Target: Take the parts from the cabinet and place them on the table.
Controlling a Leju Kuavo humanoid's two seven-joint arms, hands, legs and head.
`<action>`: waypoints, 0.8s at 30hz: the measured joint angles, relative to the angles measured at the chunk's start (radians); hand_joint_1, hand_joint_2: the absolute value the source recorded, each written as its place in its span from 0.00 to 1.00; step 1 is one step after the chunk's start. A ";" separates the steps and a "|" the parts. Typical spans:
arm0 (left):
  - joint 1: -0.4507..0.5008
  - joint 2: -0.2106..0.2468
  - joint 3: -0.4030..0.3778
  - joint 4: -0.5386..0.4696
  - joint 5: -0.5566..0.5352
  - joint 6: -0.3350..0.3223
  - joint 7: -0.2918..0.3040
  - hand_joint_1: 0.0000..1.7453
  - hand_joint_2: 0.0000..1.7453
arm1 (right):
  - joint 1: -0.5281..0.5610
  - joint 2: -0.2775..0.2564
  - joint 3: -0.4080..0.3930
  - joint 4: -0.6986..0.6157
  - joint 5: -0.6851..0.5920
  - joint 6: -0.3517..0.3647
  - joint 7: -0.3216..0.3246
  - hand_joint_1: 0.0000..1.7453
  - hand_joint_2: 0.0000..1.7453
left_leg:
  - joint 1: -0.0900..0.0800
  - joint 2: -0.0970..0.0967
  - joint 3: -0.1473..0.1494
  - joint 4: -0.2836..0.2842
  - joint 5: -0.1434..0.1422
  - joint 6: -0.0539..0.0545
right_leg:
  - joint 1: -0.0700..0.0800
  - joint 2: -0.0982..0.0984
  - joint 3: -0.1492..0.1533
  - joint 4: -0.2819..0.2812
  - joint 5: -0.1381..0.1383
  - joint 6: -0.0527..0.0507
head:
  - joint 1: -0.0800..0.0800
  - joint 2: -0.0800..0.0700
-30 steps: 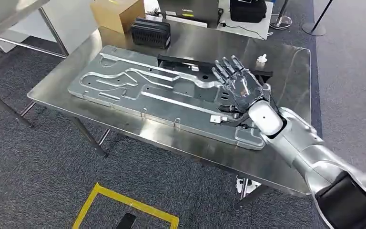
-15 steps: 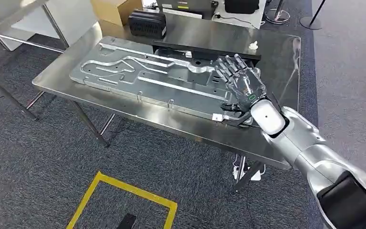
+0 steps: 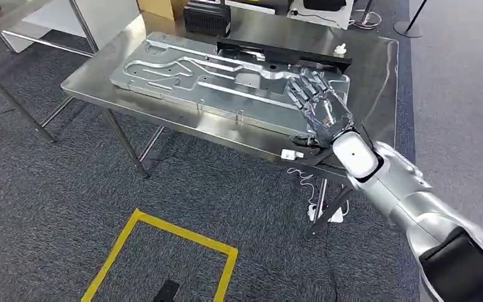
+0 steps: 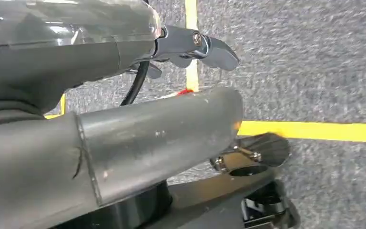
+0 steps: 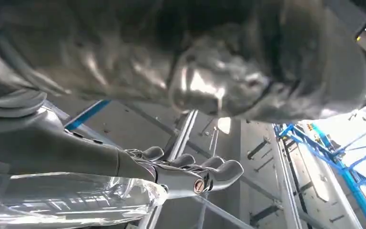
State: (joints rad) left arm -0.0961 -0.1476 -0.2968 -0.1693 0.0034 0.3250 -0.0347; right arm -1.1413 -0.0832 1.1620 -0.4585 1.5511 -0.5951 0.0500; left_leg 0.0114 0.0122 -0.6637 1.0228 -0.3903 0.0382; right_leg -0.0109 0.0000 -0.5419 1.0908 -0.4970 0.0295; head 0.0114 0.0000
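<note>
Nearest the robot, at the right near edge of the steel table (image 3: 377, 94), the right hand (image 3: 319, 108) hovers palm-down, fingers spread and holding nothing, its fingertips over the right end of the large flat silver metal plate with routed channels (image 3: 226, 82). That plate already lies on the table, its long axis running left to right and slightly away toward the left, so most of it stretches leftward from the hand. Beyond it, along its far edge, lies a long black bar-shaped part (image 3: 283, 51). Hanging low over the grey carpet, the left hand (image 4: 190, 45) seems empty, fingers loosely extended. The right hand is by far the nearer.
</note>
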 joint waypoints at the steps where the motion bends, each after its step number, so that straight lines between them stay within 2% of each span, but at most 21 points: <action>1: -0.001 -0.002 0.000 0.000 0.000 0.000 0.002 0.00 0.00 | 0.000 0.001 -0.004 -0.001 0.000 -0.001 -0.002 0.00 0.00 | -0.005 -0.001 -0.005 0.004 0.006 -0.007 | 0.006 -0.002 0.046 -0.085 -0.032 -0.007 | -0.001 0.000; 2: -0.001 -0.002 0.000 0.000 0.000 0.000 0.002 0.00 0.00 | 0.001 0.001 -0.008 -0.001 0.000 -0.001 -0.002 0.00 0.00 | -0.003 -0.001 -0.006 0.000 0.018 -0.013 | 0.008 -0.002 0.045 -0.089 -0.035 -0.011 | -0.002 0.000; 4: 0.000 -0.002 0.000 0.000 0.000 0.000 0.004 0.00 0.00 | 0.002 0.000 -0.011 -0.001 0.003 -0.001 -0.002 0.00 0.00 | -0.001 0.000 -0.008 -0.011 0.039 -0.024 | 0.011 -0.001 0.035 -0.091 -0.018 -0.022 | -0.001 0.000; 5: 0.001 -0.002 0.000 0.000 -0.001 0.000 0.004 0.00 0.00 | 0.004 0.001 -0.012 -0.001 0.007 -0.001 -0.002 0.00 0.00 | -0.005 -0.002 -0.016 -0.013 0.036 -0.031 | -0.003 -0.005 0.028 -0.106 0.001 -0.036 | -0.001 0.000; 6: 0.002 -0.002 0.000 0.000 -0.002 0.000 0.005 0.00 0.00 | 0.003 0.003 -0.012 -0.001 0.008 -0.001 -0.002 0.00 0.00 | -0.002 -0.006 -0.029 0.008 -0.006 -0.034 | -0.002 -0.009 0.017 -0.108 0.015 -0.043 | -0.002 0.000; 7: 0.002 -0.002 0.000 0.000 -0.002 0.000 0.005 0.00 0.00 | 0.003 0.002 -0.013 0.000 0.008 -0.001 -0.002 0.00 0.00 | -0.001 -0.006 -0.046 0.062 -0.074 -0.037 | -0.002 -0.009 0.001 -0.107 0.027 -0.050 | -0.003 0.000; 8: 0.002 -0.002 0.000 0.000 -0.002 0.000 0.005 0.00 0.00 | 0.003 0.002 -0.014 0.000 0.008 -0.001 -0.002 0.00 0.00 | 0.001 -0.006 -0.064 0.137 -0.135 -0.041 | -0.002 -0.009 -0.015 -0.105 0.039 -0.052 | -0.002 0.000; 9: 0.001 -0.001 0.000 0.000 -0.002 0.000 0.005 0.00 0.00 | 0.004 0.003 -0.014 -0.001 0.008 -0.001 -0.002 0.00 0.00 | 0.002 -0.006 -0.081 0.212 -0.176 -0.045 | -0.002 -0.009 -0.032 -0.102 0.050 -0.053 | -0.002 0.000; 10: 0.001 -0.001 0.000 0.000 -0.003 0.000 0.005 0.00 0.00 | 0.005 0.003 -0.014 -0.001 0.008 -0.001 -0.002 0.00 0.00 | 0.003 -0.006 -0.089 0.279 -0.188 -0.050 | -0.002 -0.009 -0.050 -0.097 0.062 -0.051 | -0.002 0.000; 11: 0.000 -0.001 0.000 0.000 -0.003 0.000 0.005 0.00 0.00 | 0.007 0.003 -0.014 -0.001 0.009 -0.001 -0.002 0.00 0.00 | 0.005 -0.006 -0.083 0.307 -0.168 -0.052 | -0.003 -0.009 -0.067 -0.093 0.071 -0.049 | -0.003 0.000; 12: 0.000 -0.001 0.000 0.000 -0.003 0.000 0.005 0.00 0.00 | 0.009 0.003 -0.014 0.000 0.009 -0.002 -0.002 0.00 0.00 | 0.008 -0.005 -0.060 0.297 -0.127 -0.054 | -0.003 -0.009 -0.084 -0.087 0.080 -0.045 | -0.002 0.000; 13: 0.000 -0.001 0.000 0.000 -0.003 0.000 0.005 0.00 0.00 | 0.009 0.003 -0.014 0.000 0.009 -0.002 -0.002 0.00 0.00 | 0.011 -0.005 -0.021 0.255 -0.091 -0.056 | -0.005 -0.009 -0.101 -0.079 0.088 -0.041 | -0.002 0.000; 14: -0.001 -0.001 0.000 0.000 -0.003 0.000 0.005 0.00 0.00 | 0.009 0.003 -0.015 0.000 0.009 -0.002 -0.002 0.00 0.00 | 0.014 -0.005 0.038 0.182 -0.072 -0.058 | -0.008 -0.009 -0.118 -0.069 0.094 -0.035 | -0.003 0.000; 15: -0.002 -0.001 0.000 -0.001 -0.003 0.000 0.005 0.00 0.00 | 0.008 0.003 -0.017 -0.001 0.009 -0.002 -0.002 0.00 0.00 | 0.018 -0.006 0.100 0.100 -0.095 -0.060 | -0.007 -0.008 -0.128 -0.057 0.099 -0.028 | -0.003 0.000; 16: -0.003 -0.001 0.000 -0.002 -0.003 0.000 0.005 0.00 0.00 | 0.007 0.002 -0.021 -0.002 0.009 -0.003 -0.001 0.00 0.00 | 0.010 -0.011 0.151 0.022 -0.131 -0.061 | -0.003 -0.007 -0.141 -0.048 0.103 -0.022 | -0.003 0.000; 17: -0.005 -0.001 0.000 -0.003 -0.003 0.000 0.005 0.00 0.00 | 0.008 0.002 -0.024 -0.003 0.009 -0.003 0.001 0.00 0.00 | 0.008 -0.015 0.149 0.010 -0.142 -0.044 | -0.002 -0.009 -0.144 -0.049 0.115 -0.015 | 0.000 0.000; 19: -0.004 -0.001 0.001 -0.003 -0.003 0.000 0.005 0.00 0.00 | 0.010 0.002 -0.024 -0.003 0.006 -0.001 0.003 0.00 0.00 | 0.002 -0.015 0.133 0.010 -0.126 -0.031 | -0.003 -0.009 -0.148 -0.060 0.139 -0.003 | 0.000 0.000; 20: -0.001 -0.002 0.001 -0.002 -0.003 -0.001 0.007 0.00 0.00 | 0.015 -0.001 -0.028 -0.002 0.001 0.005 0.005 0.00 0.00 | 0.007 -0.012 0.116 0.001 -0.111 -0.018 | -0.005 -0.006 -0.153 -0.064 0.148 0.003 | 0.000 0.000; 21: -0.002 -0.002 0.001 -0.002 -0.003 -0.001 0.008 0.00 0.00 | 0.021 -0.003 -0.034 -0.002 -0.007 0.015 0.008 0.00 0.00 | 0.009 -0.005 0.112 0.000 -0.096 -0.007 | -0.010 -0.004 -0.169 -0.048 0.110 0.007 | 0.000 0.000; 22: -0.002 -0.001 0.001 -0.002 -0.002 0.000 0.008 0.00 0.00 | 0.028 -0.002 -0.041 -0.002 -0.028 0.018 0.013 0.00 0.00 | 0.007 -0.005 0.096 -0.001 -0.084 0.005 | -0.009 -0.003 -0.182 -0.006 0.048 0.009 | 0.002 0.000; 24: -0.003 -0.002 0.003 -0.003 0.006 0.003 0.010 0.00 0.00 | 0.073 0.002 -0.091 -0.007 -0.133 -0.010 0.034 0.00 0.00 | 0.001 -0.006 0.064 -0.001 -0.058 0.012 | -0.008 -0.002 -0.210 0.141 -0.071 0.014 | 0.002 0.000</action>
State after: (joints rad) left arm -0.0988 -0.1495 -0.2937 -0.1720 0.0092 0.3285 -0.0244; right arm -1.0679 -0.0816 1.0714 -0.4654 1.4185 -0.6051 0.0843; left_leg 0.0128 0.0064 -0.5999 1.0220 -0.4480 0.0506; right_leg -0.0191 -0.0020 -0.7517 1.2322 -0.5676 0.0434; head 0.0134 0.0000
